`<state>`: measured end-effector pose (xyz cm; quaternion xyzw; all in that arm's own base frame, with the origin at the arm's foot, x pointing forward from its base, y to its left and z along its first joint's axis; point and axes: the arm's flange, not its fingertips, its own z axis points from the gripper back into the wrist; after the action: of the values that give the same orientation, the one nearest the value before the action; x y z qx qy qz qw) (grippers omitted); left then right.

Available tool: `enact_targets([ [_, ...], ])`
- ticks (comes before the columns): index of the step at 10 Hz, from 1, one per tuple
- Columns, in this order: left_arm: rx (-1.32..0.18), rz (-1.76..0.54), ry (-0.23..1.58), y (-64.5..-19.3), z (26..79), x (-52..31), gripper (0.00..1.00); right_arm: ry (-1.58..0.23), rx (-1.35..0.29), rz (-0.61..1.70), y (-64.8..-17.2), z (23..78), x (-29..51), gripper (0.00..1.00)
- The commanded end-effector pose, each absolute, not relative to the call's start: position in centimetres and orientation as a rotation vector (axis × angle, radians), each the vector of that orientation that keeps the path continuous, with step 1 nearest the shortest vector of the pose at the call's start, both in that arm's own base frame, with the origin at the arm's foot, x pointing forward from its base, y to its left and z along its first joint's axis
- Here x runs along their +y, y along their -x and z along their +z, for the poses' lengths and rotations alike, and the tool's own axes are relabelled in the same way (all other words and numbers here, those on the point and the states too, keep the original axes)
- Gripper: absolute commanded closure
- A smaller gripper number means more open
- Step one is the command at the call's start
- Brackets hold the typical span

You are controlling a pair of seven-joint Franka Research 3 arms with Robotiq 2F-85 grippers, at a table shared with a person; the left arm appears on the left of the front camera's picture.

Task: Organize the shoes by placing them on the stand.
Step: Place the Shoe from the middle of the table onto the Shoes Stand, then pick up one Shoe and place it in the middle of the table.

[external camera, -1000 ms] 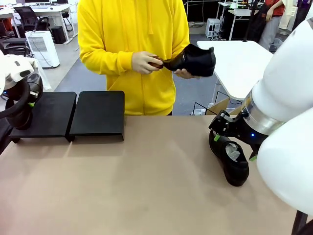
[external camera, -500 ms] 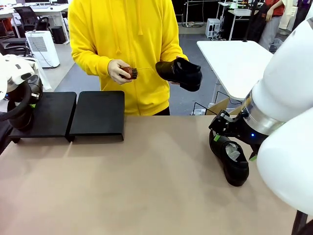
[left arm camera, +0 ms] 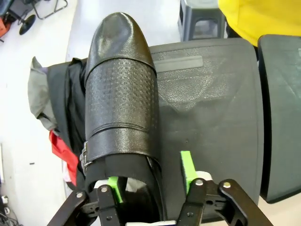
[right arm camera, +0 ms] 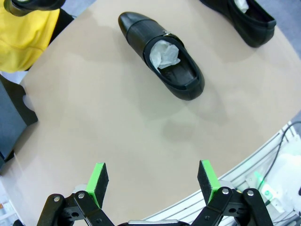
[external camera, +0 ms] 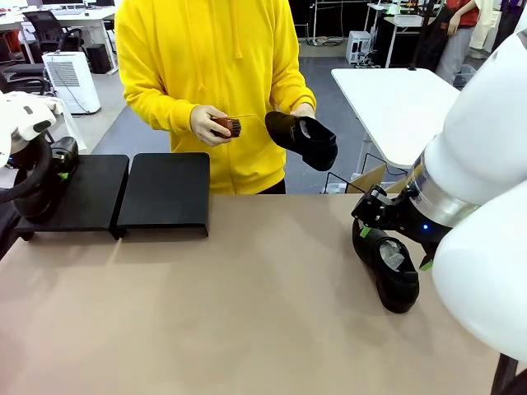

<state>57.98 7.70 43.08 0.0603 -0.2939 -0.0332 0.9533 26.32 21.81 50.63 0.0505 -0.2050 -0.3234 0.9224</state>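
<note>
A glossy black shoe (left arm camera: 121, 94) lies along the outer edge of the stand's left platform (left arm camera: 211, 108), toe pointing away from me. My left gripper (left arm camera: 150, 181) is open. One green pad sits inside the shoe's opening, and the other stands outside, clear of its wall. In the front view this gripper (external camera: 56, 169) is at the stand's left end (external camera: 82, 193). My right gripper (right arm camera: 153, 181) hangs open above the table, short of two shoes (right arm camera: 164, 59) (right arm camera: 247, 19) stuffed with white paper. The person holds another shoe (external camera: 303, 138) in the air.
The stand's right platform (external camera: 165, 191) is bare. The person's other hand holds a small reddish-brown brush (external camera: 224, 126). Clothing and a grey stool (left arm camera: 197, 19) lie on the floor beyond the stand. The table's rounded edge (right arm camera: 244, 155) runs close under my right gripper.
My left gripper has opened off the shoe on the stand. The person has drawn the brush away from their shoe and lowered the shoe a little. The right arm has not moved.
</note>
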Motion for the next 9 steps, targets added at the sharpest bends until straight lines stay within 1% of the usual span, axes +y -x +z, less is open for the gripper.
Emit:
enact_targets([
  [1,-0.669,-0.049,-0.083,-55.5,44.7,8.6,0.39,-0.120,-0.418,-0.646,-26.6,50.7,21.7,0.00],
  [2,-0.707,-0.048,-0.073,-54.5,45.5,8.3,0.39,-0.120,-0.418,-0.646,-26.6,50.7,21.7,0.00],
  [3,-0.735,-0.030,-0.016,-52.7,46.9,7.6,0.39,-0.120,-0.418,-0.646,-26.6,50.7,21.7,0.00],
  [4,-0.658,-0.031,-0.098,-56.5,44.8,7.7,0.39,-0.120,-0.418,-0.646,-26.6,50.7,21.7,0.00],
  [9,-0.658,-0.031,-0.098,-56.5,44.8,7.7,0.39,-0.120,-0.418,-0.646,-26.6,50.7,21.7,0.00],
])
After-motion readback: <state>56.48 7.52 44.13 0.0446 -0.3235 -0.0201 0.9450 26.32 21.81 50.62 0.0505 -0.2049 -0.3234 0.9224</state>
